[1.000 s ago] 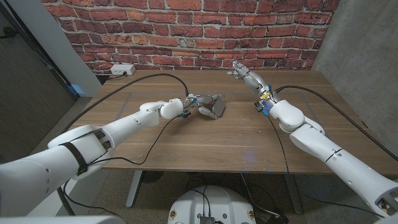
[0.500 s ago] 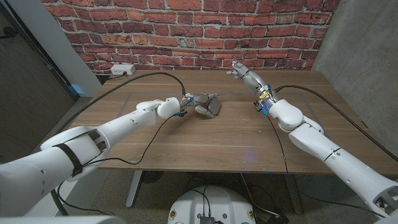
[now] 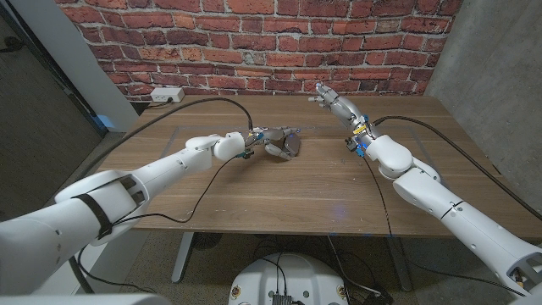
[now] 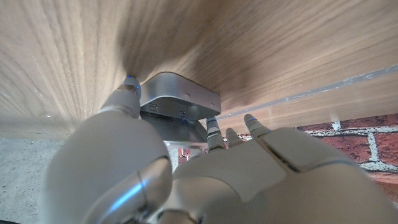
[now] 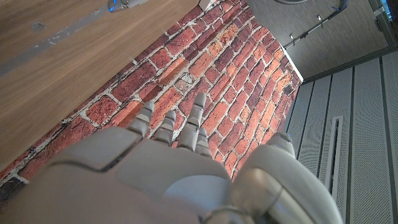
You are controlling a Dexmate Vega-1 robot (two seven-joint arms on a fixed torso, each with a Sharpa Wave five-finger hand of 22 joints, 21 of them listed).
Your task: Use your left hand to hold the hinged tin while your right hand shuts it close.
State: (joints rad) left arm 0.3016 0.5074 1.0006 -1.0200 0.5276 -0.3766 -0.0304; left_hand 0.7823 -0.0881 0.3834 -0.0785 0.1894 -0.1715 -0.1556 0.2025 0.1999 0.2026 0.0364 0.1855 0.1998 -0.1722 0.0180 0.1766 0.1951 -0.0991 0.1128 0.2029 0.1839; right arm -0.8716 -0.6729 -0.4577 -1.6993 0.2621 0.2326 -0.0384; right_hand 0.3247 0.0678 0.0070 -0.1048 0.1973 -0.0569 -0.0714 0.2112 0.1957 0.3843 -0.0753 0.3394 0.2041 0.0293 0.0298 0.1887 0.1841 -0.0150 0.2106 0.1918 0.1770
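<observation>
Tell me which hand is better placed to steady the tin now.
Left. The left hand is already at the hinged tin, fingers around it in the left wrist view. The right hand hangs apart, holding nothing.

A lab-like test room — brick wall (image 3: 254, 42), bare wooden table (image 3: 279, 182), loose cables (image 3: 440, 135).

Brushed-metal tin (image 4: 179, 94) on a matt wood-grain table (image 3: 322, 182); rough brick wall (image 3: 254, 42).

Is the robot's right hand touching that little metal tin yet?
Apart. The head view shows the right hand raised near the brick wall, with bare table between it and the tin.
</observation>
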